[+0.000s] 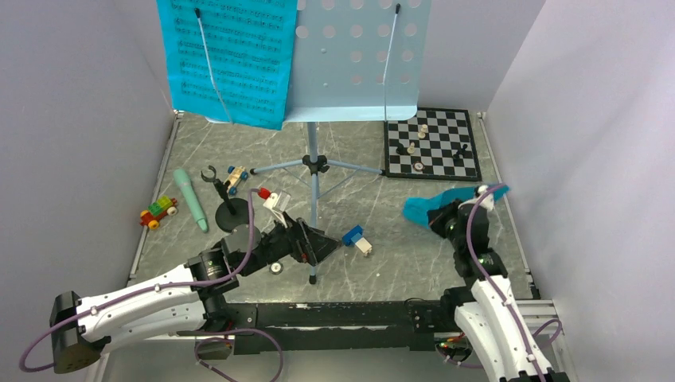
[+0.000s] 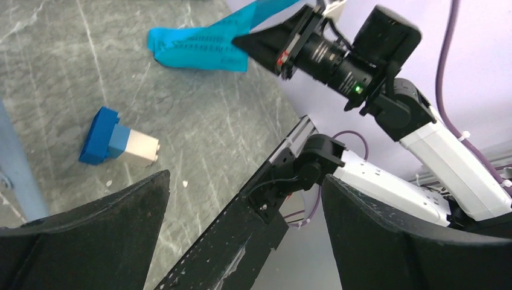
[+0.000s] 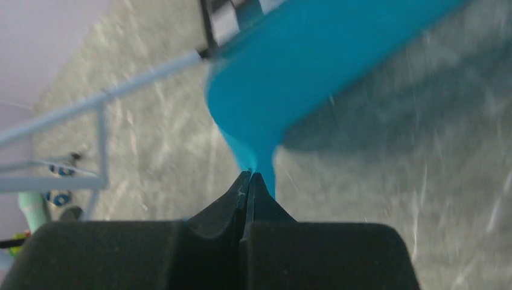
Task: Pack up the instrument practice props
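A grey marbled table [image 1: 414, 263] sits boxed in by pale lilac walls [image 1: 79, 119]. At the far middle stands the pale-blue music stand [image 1: 358, 64] on its tripod legs, and one cyan sheet-music page [image 1: 231, 56] hangs on the left half of its perforated desk under a thin wire arm. The second cyan page [image 1: 430, 205] is on the right side of the table, curled and lifted at one edge, with its corner pinched between the clenched jaws of the right gripper [image 3: 250, 184]. The mint-green microphone [image 1: 191, 199] lies flat on the left side, just beside the upright black mic stand [image 1: 229, 211]. The left gripper [image 1: 318, 245] has its jaws spread wide and holds nothing, high above the table by the near tripod leg. A blue-white block [image 1: 357, 239] lies just to its right. A toy car [image 1: 159, 211] sits left of the microphone, and a chessboard [image 1: 434, 143] with a few pieces lies in the far right corner.
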